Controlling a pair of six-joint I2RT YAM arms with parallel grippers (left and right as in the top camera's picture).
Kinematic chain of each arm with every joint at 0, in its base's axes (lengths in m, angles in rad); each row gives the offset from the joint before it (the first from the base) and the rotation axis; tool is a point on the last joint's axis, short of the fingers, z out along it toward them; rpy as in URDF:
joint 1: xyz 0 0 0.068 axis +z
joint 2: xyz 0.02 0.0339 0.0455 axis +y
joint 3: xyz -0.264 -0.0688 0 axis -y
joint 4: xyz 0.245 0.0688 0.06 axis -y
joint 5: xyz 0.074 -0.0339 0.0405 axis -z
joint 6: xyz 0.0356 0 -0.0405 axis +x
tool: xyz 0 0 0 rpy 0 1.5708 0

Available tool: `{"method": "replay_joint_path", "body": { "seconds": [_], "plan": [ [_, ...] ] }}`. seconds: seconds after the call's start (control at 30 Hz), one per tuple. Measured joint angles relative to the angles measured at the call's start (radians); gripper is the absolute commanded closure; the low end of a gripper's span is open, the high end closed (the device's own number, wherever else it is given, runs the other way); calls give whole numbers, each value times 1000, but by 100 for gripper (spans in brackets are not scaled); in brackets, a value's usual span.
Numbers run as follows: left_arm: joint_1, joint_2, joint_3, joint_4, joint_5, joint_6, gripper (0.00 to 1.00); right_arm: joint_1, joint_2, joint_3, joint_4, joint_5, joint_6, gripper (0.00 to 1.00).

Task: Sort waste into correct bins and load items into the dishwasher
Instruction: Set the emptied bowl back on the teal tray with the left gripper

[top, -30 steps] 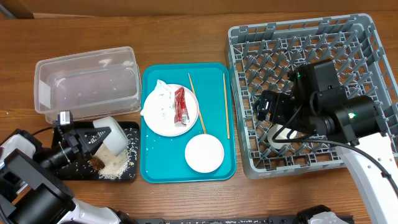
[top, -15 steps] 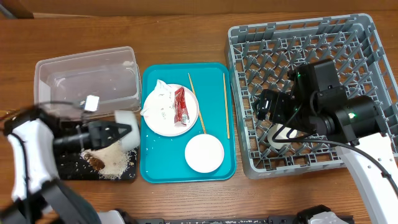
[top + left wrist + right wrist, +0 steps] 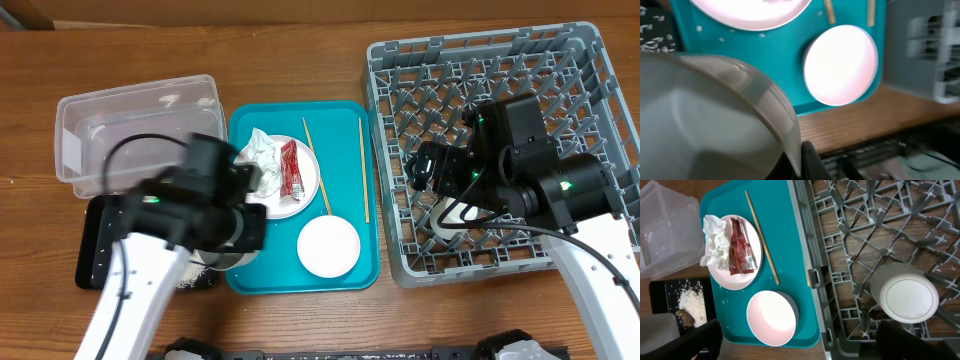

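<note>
My left gripper [image 3: 800, 162] is shut on the rim of a white bowl [image 3: 715, 115], one finger inside and one outside. In the overhead view the left arm [image 3: 200, 205] hangs blurred over the black tray [image 3: 100, 250] and the teal tray's left edge. The plate [image 3: 275, 177] holds the crumpled napkin [image 3: 258, 152] and the red wrapper [image 3: 290, 170]. Two chopsticks [image 3: 316, 165] lie on the teal tray beside the pink bowl [image 3: 328, 246]. My right gripper [image 3: 807, 342] is open and empty over the dish rack [image 3: 590, 70], above an upturned white bowl [image 3: 904, 297].
The clear tub [image 3: 140, 130] stands at the back left, holding nothing. Rice and brown scraps [image 3: 690, 305] lie on the black tray. The teal tray [image 3: 245, 280] sits between the bins and the rack. Bare wooden table runs along the front edge.
My left arm has swung right from the black tray with the white bowl and now hangs over the teal tray's left edge. The right arm has not moved.
</note>
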Motion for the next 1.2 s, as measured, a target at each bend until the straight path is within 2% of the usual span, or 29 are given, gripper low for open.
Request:
{"method": "replay_joint_path", "body": {
  "seconds": [0.1,0.23,0.43,0.6,0.7,0.8,0.9,0.97,1.1,1.2],
  "plan": [
    [-154,32,0,4,-152,-163,96,0,0,0,0,0,0,0],
    [-263,108,0,7,-283,-301,96,0,0,0,1,0,0,0],
    [-307,259,-2,24,-353,-407,96,0,0,0,0,0,0,0],
    [-307,340,-64,148,-357,-430,94,0,0,0,-1,0,0,0],
    [-307,384,-121,235,-320,-419,81,0,0,0,-4,0,0,0],
    [-307,402,-142,247,-288,-411,66,0,0,0,-4,-1,0,0],
    [-307,402,-134,214,-272,-407,41,0,0,0,0,0,0,0],
    [-307,402,-110,161,-267,-407,28,0,0,0,0,0,0,0],
    [-299,402,5,127,-283,-398,15,0,0,0,0,0,0,0],
    [-274,399,90,170,-350,-378,14,0,0,0,1,-1,0,0]
  ]
}}
